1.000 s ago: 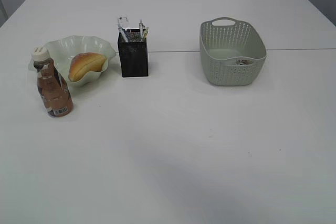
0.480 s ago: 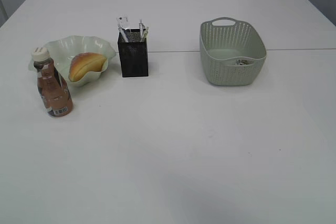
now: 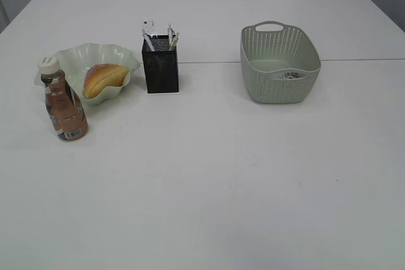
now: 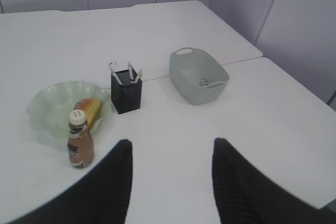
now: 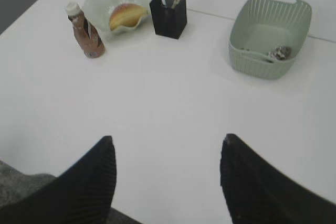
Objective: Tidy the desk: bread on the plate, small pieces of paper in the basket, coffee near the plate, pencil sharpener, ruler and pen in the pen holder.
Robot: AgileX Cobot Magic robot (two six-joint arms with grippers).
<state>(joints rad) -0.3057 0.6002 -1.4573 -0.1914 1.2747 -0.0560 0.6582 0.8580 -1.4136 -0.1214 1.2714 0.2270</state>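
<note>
The bread lies in the wavy pale green plate at the left. A brown coffee bottle with a white cap stands just in front of the plate. The black mesh pen holder holds pens and a ruler; the pencil sharpener is hidden. Small pieces of paper lie inside the green basket. Neither arm shows in the exterior view. My left gripper hangs open high above the table, nothing between its fingers. My right gripper is also open and empty, well back from the objects.
The white table has a seam running across behind the basket. Its near edge shows in the right wrist view at the lower left.
A faint shadow on the near tabletop has faded away. The objects have not moved.
</note>
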